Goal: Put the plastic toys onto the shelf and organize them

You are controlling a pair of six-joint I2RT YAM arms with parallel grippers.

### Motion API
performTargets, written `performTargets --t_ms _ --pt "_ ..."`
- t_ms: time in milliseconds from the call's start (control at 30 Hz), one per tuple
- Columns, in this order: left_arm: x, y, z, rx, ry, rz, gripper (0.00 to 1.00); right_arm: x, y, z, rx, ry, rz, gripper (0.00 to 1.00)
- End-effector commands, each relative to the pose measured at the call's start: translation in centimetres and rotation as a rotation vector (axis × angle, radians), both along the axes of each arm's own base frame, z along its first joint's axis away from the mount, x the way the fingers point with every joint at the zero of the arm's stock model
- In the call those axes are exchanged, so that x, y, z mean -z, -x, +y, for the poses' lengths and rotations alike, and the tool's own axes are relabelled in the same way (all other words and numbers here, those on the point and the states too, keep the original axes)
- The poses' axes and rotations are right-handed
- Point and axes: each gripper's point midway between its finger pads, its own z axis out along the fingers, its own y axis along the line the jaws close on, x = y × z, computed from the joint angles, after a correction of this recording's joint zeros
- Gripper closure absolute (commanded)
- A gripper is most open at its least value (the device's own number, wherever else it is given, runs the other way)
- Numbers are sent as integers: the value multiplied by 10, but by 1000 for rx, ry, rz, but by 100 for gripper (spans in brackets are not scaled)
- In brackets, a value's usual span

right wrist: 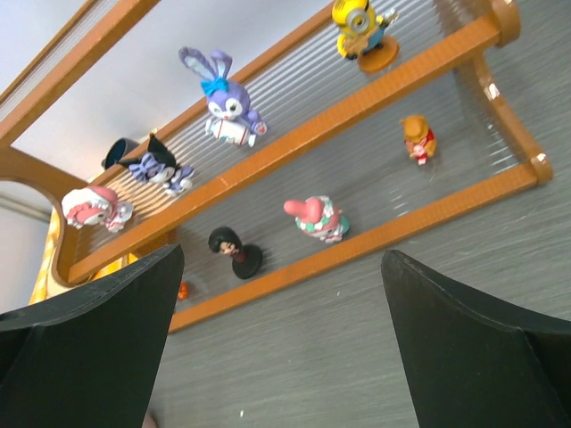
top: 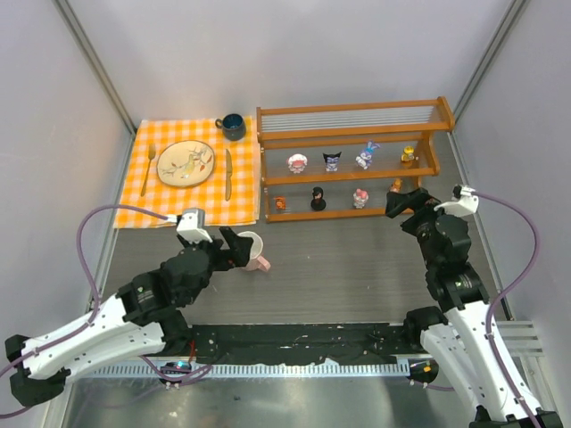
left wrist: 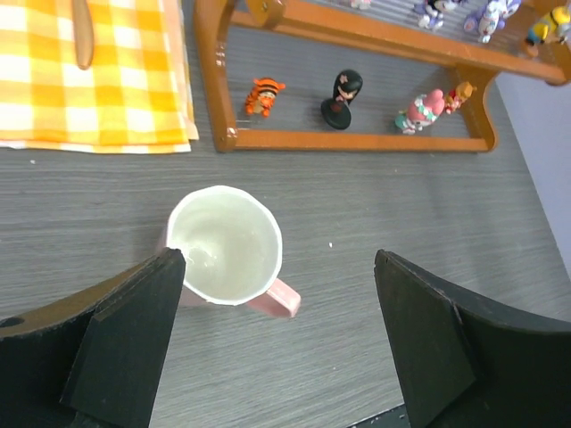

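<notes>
The wooden shelf (top: 352, 169) stands at the back right with the plastic toys on both tiers. Its upper rail carries a pink-white figure (top: 298, 162), a black one (top: 332, 160), a purple rabbit (right wrist: 227, 98) and a yellow one (right wrist: 361, 31). On the lower rail are an orange tiger (left wrist: 261, 95), a black-haired figure (left wrist: 342, 98), a pink one (right wrist: 317, 218) and a small orange bear (right wrist: 417, 138). My left gripper (left wrist: 278, 267) is open and empty over the table, its left finger beside a white-and-pink mug (left wrist: 223, 245). In front of the shelf's right end, my right gripper (right wrist: 281, 259) is open and empty.
An orange checked cloth (top: 152, 201) at the back left holds a plate (top: 186, 163), a fork (top: 148, 169) and a knife (top: 228, 174). A dark mug (top: 234, 126) stands at its far corner. Grey walls close in both sides.
</notes>
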Motion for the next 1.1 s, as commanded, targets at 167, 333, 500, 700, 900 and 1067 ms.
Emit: performTargets --t_ms 167,333,500,700,900,1067 --pt "12 6 56 -138 -57 -38 5 21 17 18 -72 -136 51 0" --pt "17 9 68 -147 -60 -57 5 38 21 28 -114 -177 111 0" --pt "31 12 71 -144 -56 -55 5 65 26 18 -46 -174 179 0" --pt "41 12 69 -128 -50 -71 5 86 34 -2 79 -182 224 0" --pt "46 11 67 -125 -62 -69 5 110 44 -16 175 -188 291 0" --pt "45 11 69 -134 -58 -75 5 126 59 -43 358 -209 337 0"
